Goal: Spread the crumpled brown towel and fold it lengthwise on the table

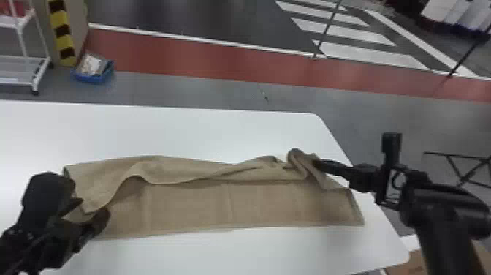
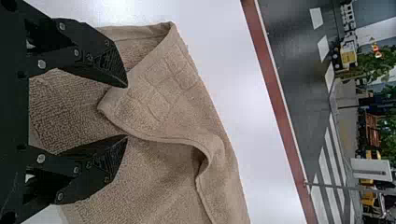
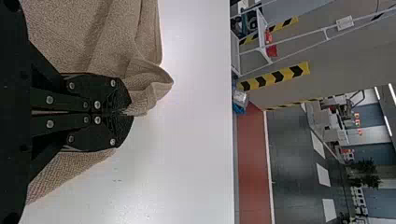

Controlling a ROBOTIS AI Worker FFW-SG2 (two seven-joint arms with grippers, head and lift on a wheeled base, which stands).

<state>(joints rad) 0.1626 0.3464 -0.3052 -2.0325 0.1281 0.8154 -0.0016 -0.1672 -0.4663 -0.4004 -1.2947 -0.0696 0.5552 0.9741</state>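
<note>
Right arm (image 1: 442, 219) nearest the head camera, lower right; its gripper (image 1: 318, 164) is clenched on a gathered fold at the towel's far side, near the right end. Left gripper (image 1: 90, 210) at the towel's left end, fingers parted wide — the flap's corner lies between them; cannot tell whether either finger touches it.

Towel (image 1: 226, 204) lies lengthwise on the table (image 1: 182, 131), near half flat, far half a loose, wavy flap partly over it. Head view gives its whole length and both ends. Left wrist view adds a woven grid on the flap by the corner; right wrist view — cloth pinched at the meeting fingertips, a crumpled tip just past them.

Container: blue bin (image 1: 98, 79) on the floor beyond the table, near the white rack (image 1: 23, 58); white and grey items inside, too small to identify.
</note>
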